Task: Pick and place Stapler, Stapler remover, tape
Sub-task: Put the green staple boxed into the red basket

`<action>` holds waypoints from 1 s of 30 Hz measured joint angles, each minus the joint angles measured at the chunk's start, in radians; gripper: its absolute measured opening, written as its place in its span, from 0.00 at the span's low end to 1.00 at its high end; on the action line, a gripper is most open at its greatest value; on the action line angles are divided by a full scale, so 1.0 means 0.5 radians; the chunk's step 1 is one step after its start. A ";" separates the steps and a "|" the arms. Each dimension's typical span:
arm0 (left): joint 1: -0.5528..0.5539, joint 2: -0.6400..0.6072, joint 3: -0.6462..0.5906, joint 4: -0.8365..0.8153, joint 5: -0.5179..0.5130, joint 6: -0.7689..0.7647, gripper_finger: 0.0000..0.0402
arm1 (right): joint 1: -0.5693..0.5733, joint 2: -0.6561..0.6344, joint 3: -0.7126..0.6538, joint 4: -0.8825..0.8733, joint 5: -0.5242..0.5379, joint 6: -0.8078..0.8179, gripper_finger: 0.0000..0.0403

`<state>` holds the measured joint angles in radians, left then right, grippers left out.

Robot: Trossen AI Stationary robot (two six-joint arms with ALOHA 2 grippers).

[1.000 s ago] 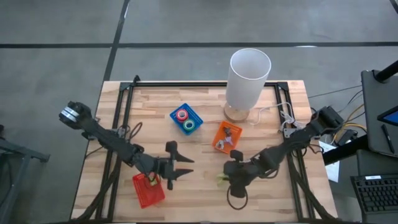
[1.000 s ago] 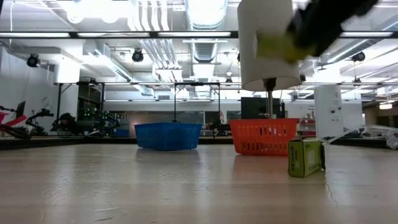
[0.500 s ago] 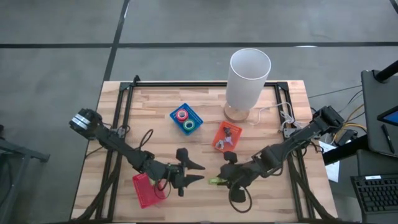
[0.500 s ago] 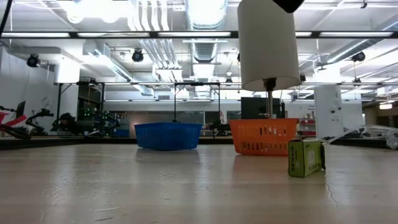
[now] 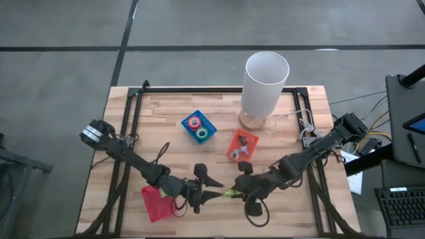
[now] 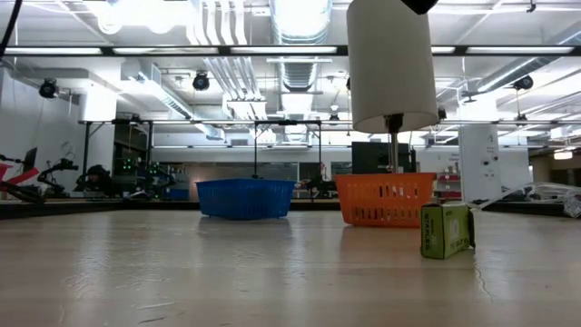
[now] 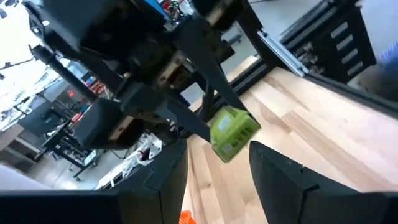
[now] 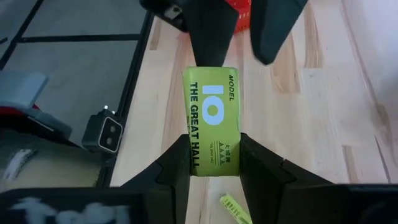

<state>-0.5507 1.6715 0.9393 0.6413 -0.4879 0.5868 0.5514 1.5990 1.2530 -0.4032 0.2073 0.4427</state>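
My right tool [image 5: 234, 192] grips a small green box [image 8: 211, 119], the staples pack, by its near end, held above the surface [image 5: 292, 206] near the front edge. In the right wrist view the box juts out past my two fingers [image 8: 177, 163], its far end free. My left tool [image 5: 214, 188] faces it from nine o'clock, jaws partly open, the tips just beside the box's far end; I cannot tell whether they touch it. In the left wrist view the box [image 7: 232, 132] sits just beyond my left fingertips [image 7: 163, 174].

At eight o'clock from the box, the red tray [image 5: 152, 204] lies by the front left edge of the surface, partly under my left arm. At twelve o'clock sits the orange tray [image 5: 234, 143] with small metal pieces in it. At eleven o'clock, farther back, the blue tray [image 5: 188, 124] holds the tape [image 5: 194, 122], a red roll and a green-faced roll [image 5: 202, 134] side by side. The tall white cylinder [image 5: 265, 79] stands at one o'clock, near the back edge.

Bare wood lies open between the trays and along the front edge to the right of my arm. In the low view, another green box [image 6: 447, 230] stands upright on the surface.
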 joint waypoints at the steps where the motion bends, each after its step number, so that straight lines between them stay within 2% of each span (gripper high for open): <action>1: 0.000 0.011 0.008 -0.003 0.001 0.027 0.43 | 0.000 0.000 0.000 0.002 0.000 -0.004 0.27; 9: 0.000 0.130 0.111 0.002 0.043 0.213 0.43 | 0.000 0.000 0.000 0.024 -0.005 -0.003 0.27; 16: 0.002 0.222 0.225 0.004 0.102 0.241 0.42 | -0.010 0.000 -0.001 0.037 -0.021 0.004 0.28; 20: 0.002 0.243 0.259 0.005 0.075 0.242 0.35 | -0.009 -0.001 -0.001 0.039 -0.021 0.004 0.28; 25: 0.002 0.242 0.260 -0.016 0.044 0.241 0.22 | -0.009 0.000 -0.002 0.039 -0.021 0.004 0.27; 30: 0.003 0.231 0.259 -0.063 0.013 0.248 0.13 | -0.010 -0.001 -0.002 0.039 -0.013 0.003 0.31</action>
<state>-0.5493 1.7870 1.0689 0.6096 -0.4816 0.7109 0.5465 1.5986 1.2522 -0.3836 0.2009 0.4442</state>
